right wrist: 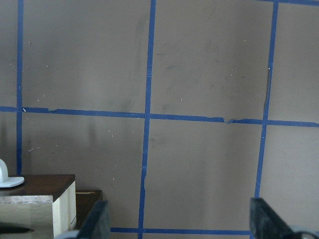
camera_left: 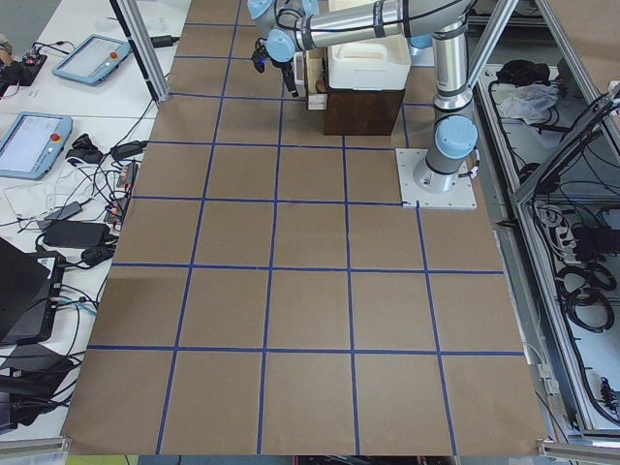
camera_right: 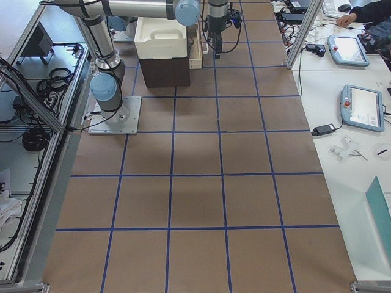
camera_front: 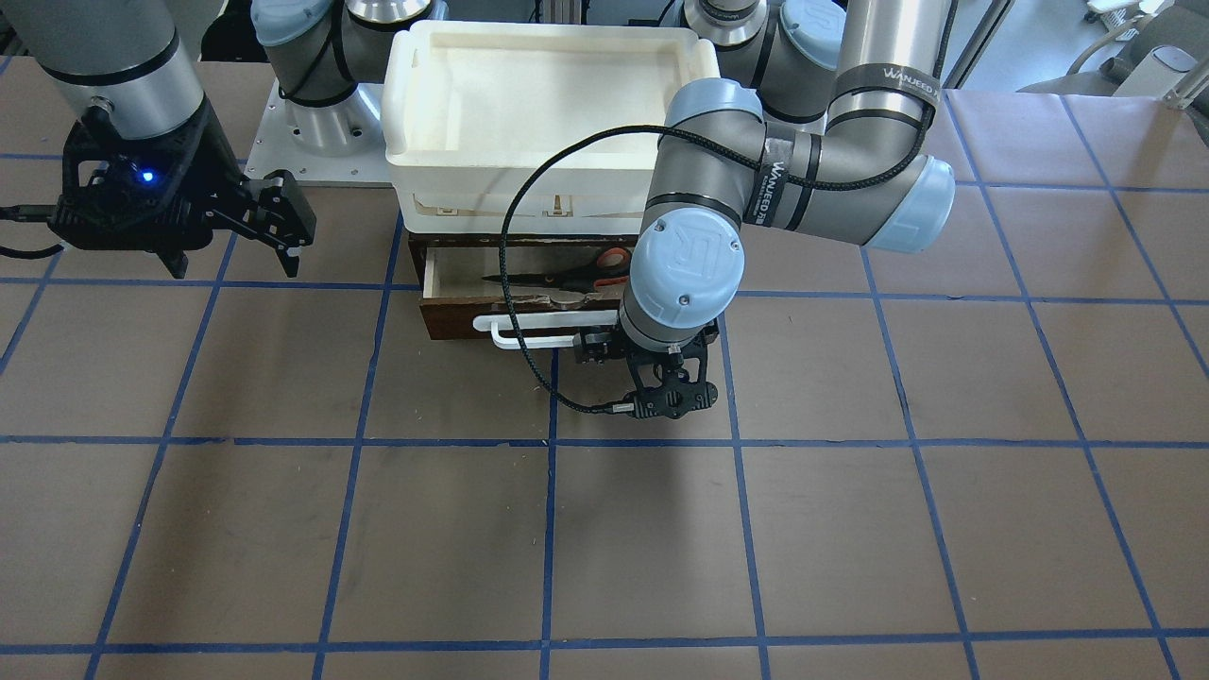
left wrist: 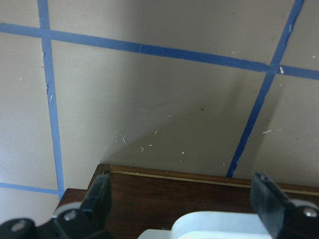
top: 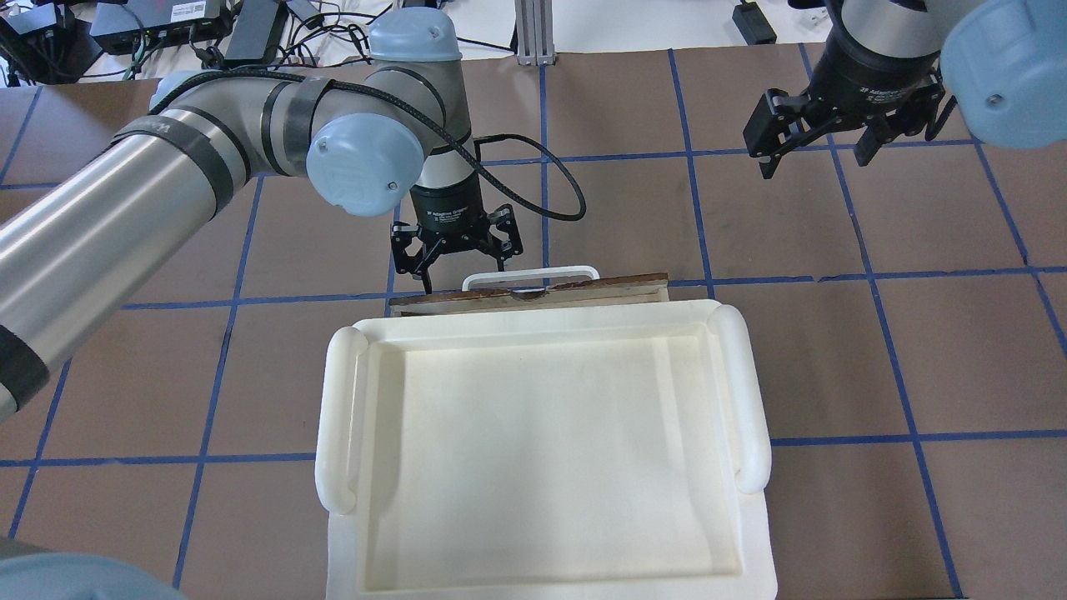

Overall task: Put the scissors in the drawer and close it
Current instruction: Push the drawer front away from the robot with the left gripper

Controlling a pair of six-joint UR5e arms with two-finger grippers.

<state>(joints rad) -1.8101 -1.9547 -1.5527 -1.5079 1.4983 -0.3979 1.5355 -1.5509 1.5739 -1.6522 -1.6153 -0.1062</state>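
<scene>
scissors (camera_front: pixel 553 277) in drawer (camera_front: pixel 453 321), tray (top: pixel 338 417) hides them overhead

A brown table (camera_front: pixel 283 529) gridded with blue tape lines (camera_front: pixel 549 529) stands beside white benches (camera_left: pixel 107 107) strewn with cables (camera_left: pixel 92 254) and tablets (camera_left: pixel 92 58).

white tray (top: pixel 750 400): atop dark cabinet (camera_left: pixel 360 111) | table (camera_front: pixel 850 529): brown, blue tape grid
</scene>
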